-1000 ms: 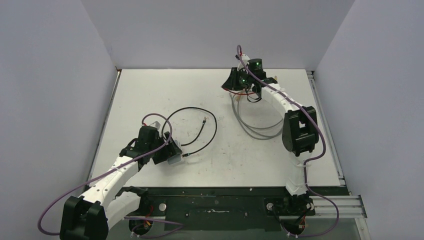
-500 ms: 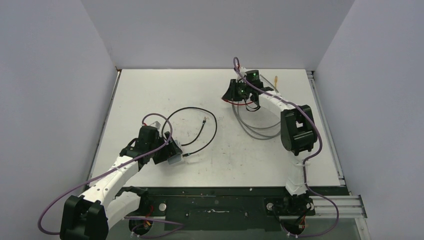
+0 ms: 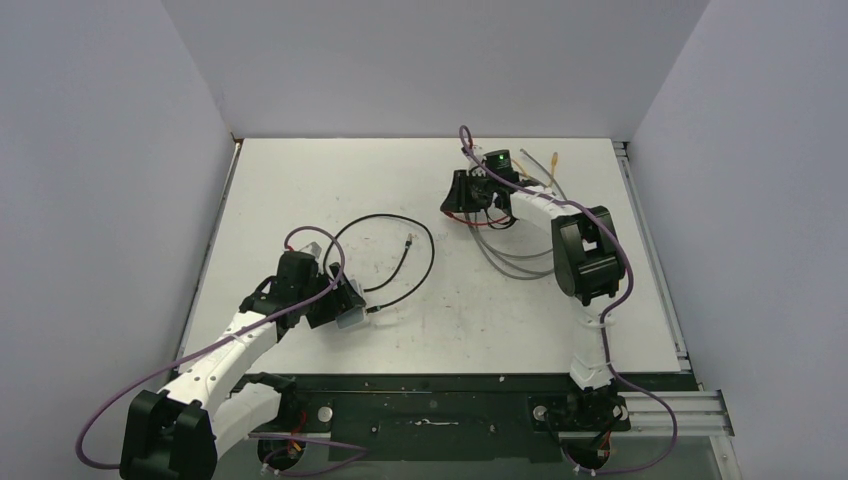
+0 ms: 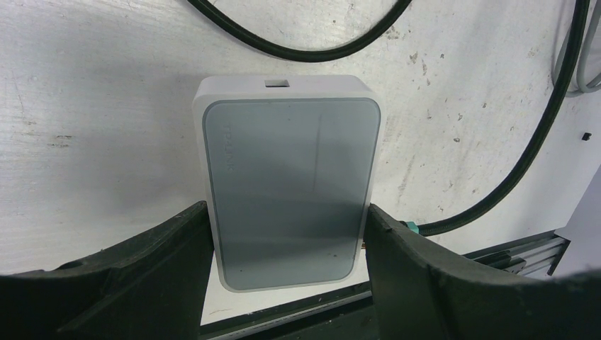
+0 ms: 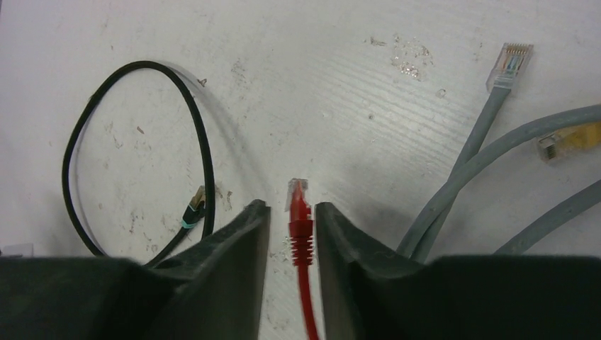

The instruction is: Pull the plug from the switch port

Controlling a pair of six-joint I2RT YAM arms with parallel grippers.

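Observation:
The pale grey-blue switch [image 4: 290, 184] is held tilted above the table, also in the top view [image 3: 352, 319]. My left gripper [image 4: 287, 212] is shut on it, one finger on each long side. A black cable [image 3: 420, 255] ends in a teal-collared plug [image 4: 411, 228] at the switch's right edge. Its tip is hidden behind my right-hand finger. My right gripper [image 5: 292, 205] is far off at the back of the table [image 3: 455, 197]. It is slightly open around a red cable's plug [image 5: 299, 212], with a gap on the left side.
Grey cables [image 3: 512, 262] loop on the table by the right arm, with a clear plug [image 5: 509, 60] and a yellow plug [image 5: 567, 142] at their ends. The black cable's loose plug [image 5: 193, 207] lies left of the right gripper. White walls stand on three sides.
My right gripper has moved down and a little nearer, and the red cable has shifted with it. The left gripper and the switch have not moved.

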